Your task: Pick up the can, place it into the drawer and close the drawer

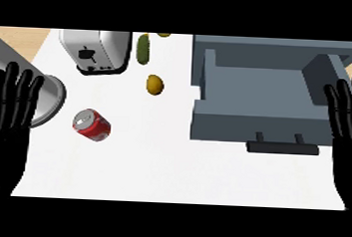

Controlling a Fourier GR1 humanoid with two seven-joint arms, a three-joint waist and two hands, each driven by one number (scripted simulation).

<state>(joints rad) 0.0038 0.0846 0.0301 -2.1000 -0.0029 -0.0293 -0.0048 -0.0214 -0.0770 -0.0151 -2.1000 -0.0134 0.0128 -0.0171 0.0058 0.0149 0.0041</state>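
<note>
A red can [92,125] with a silver top stands on the white counter [176,170], left of the middle. To its right, a grey drawer [257,96] is pulled open, its inside bare, with a dark handle [282,146] on its front. My left hand [10,108] rests open at the view's left edge, fingers up, a little left of the can. At the right edge my right hand [348,118] stays open with fingers up, beside the drawer's right side. Neither hand touches anything.
A silver toaster [97,51] stands at the back left. A green cucumber [143,48] and a yellow-brown fruit [154,84] lie between the toaster and the drawer. A grey cylinder on a round base [48,99] sits behind my left hand.
</note>
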